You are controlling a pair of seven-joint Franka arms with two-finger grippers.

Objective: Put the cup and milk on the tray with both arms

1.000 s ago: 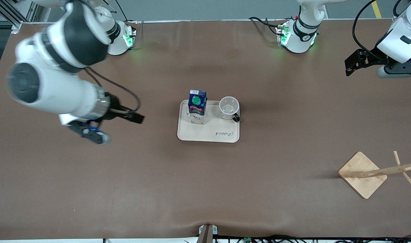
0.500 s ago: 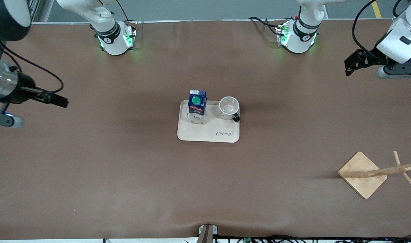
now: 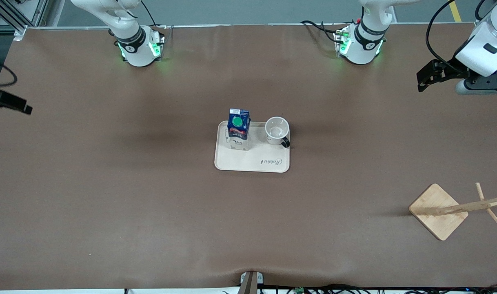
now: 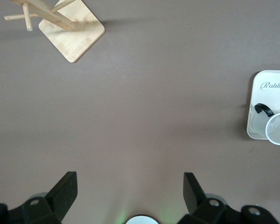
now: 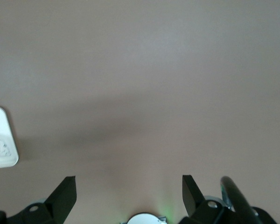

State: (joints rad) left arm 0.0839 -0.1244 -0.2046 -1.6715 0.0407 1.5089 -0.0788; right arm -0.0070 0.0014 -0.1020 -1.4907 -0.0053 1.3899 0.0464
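Milk [image 3: 238,127] and cup [image 3: 276,130] upright on tray [image 3: 251,162], mid-tabletop. Left gripper [image 4: 130,189] and right gripper [image 5: 129,189] well apart from them, spread wide, holding nothing.

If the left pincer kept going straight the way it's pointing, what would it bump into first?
Probably just the bare brown table. The left pincer hangs open, pointing down at it, with nothing in between. The wooden stand and tray sit off to the sides.
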